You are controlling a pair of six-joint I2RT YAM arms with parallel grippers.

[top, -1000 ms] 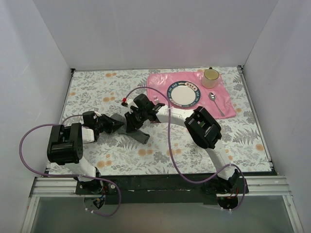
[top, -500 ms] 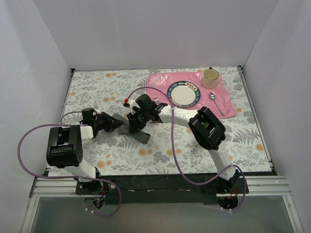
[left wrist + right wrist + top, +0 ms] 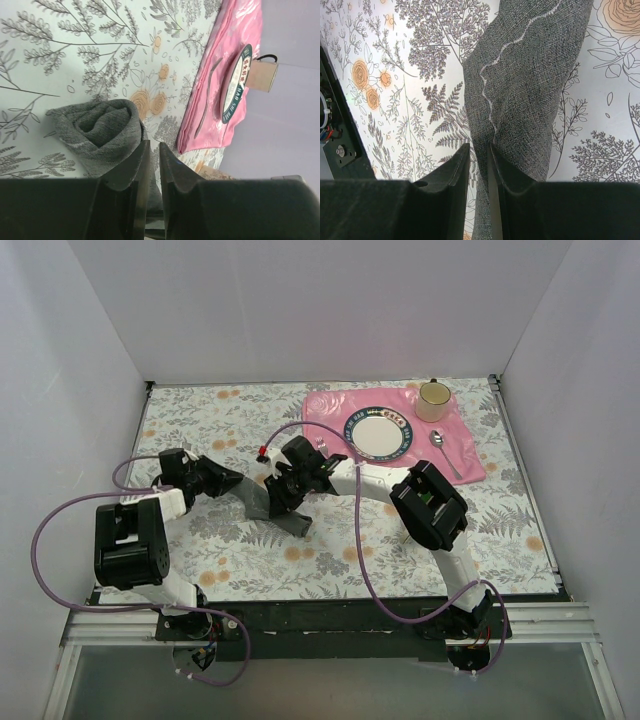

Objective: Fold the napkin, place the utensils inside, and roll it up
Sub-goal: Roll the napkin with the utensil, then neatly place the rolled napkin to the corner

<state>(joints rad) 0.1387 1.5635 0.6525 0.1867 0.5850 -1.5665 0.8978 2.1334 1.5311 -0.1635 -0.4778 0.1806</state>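
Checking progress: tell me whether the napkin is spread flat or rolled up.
Rolled: the napkin shows a coiled end in the left wrist view, a narrow strip overhead.

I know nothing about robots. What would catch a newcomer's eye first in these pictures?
In the middle of the flowered table, the left gripper and right gripper sit at a dark grey napkin, rolled up at one end, with the right one pinching a fold. At the far right, a glossy pink placemat carries a plate, a cup and a spoon.
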